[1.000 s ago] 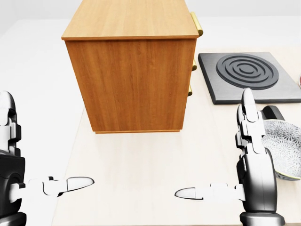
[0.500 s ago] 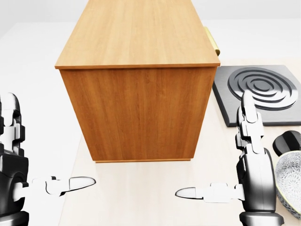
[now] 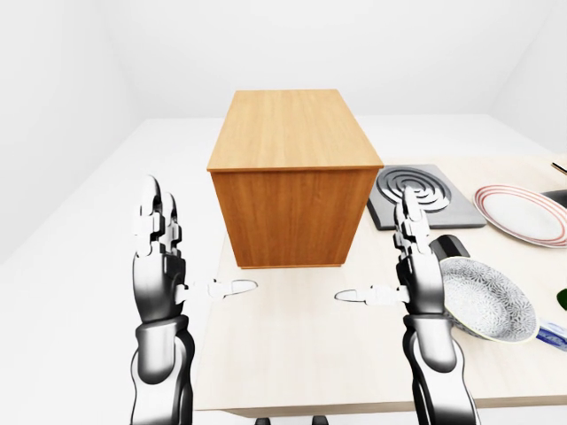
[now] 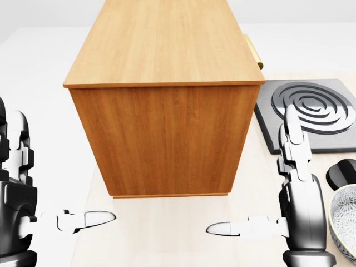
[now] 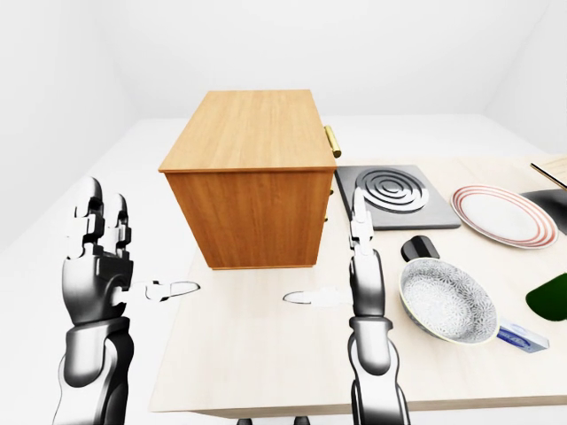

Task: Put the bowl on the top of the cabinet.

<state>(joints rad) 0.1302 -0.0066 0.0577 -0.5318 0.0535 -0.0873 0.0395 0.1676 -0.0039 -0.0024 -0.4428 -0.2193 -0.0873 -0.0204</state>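
At the table's near edge, the left hand (image 3: 158, 237) and right hand (image 5: 361, 257) stand spread and empty over bare tabletop (image 5: 257, 345), the bowl (image 5: 446, 300) just right of the right hand, the cabinet (image 3: 291, 177) beyond, its top unoccupied.

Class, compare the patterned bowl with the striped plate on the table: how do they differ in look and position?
The bowl is deep, with a fine grey speckled pattern; the plate is shallow and white with reddish rim rings. The bowl lies beside the right hand; the plate lies farther off, right of the burner. Both are round, empty and upright.
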